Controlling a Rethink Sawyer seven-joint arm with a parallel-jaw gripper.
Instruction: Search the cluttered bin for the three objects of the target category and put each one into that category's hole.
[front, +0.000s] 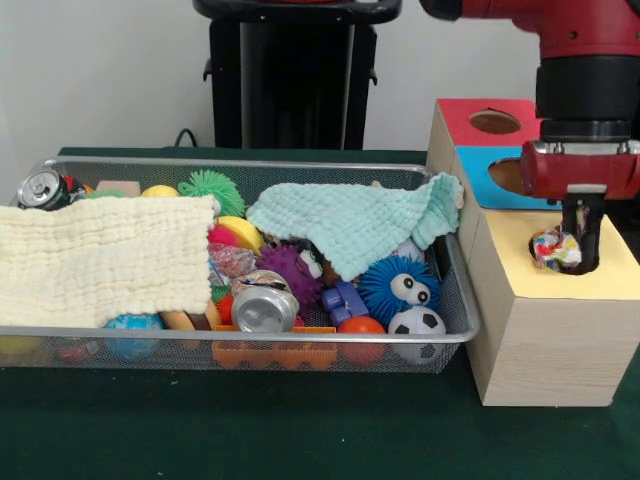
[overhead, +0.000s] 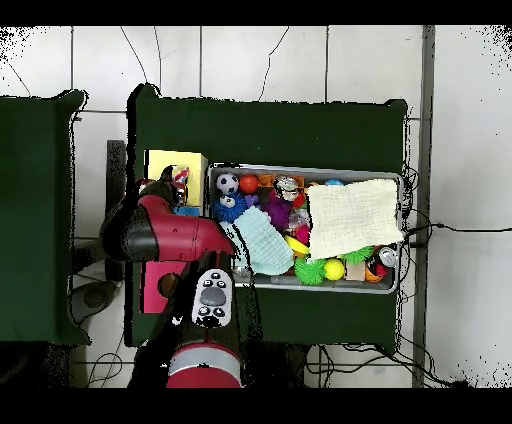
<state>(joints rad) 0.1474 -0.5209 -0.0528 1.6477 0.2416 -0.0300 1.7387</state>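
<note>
We have the gripper clamped on a small multicoloured crumpled object, hanging just over the hole in the yellow section of the wooden box. The hole lies straight below, so release should drop it in.

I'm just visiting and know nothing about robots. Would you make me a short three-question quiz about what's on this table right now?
1. True or false: the gripper is above the yellow section of the wooden box.
2. Multiple choice: what covers the left part of the wire bin in the front view? A) a pale yellow cloth B) a newspaper C) a lid
3. Fill in: the gripper holds a small multicoloured ____.

Key
1. True: it hangs at the yellow section's hole, not the blue section or red section.
2. A: the pale yellow cloth; a mint green cloth lies further right.
3. crumpled object.
</note>
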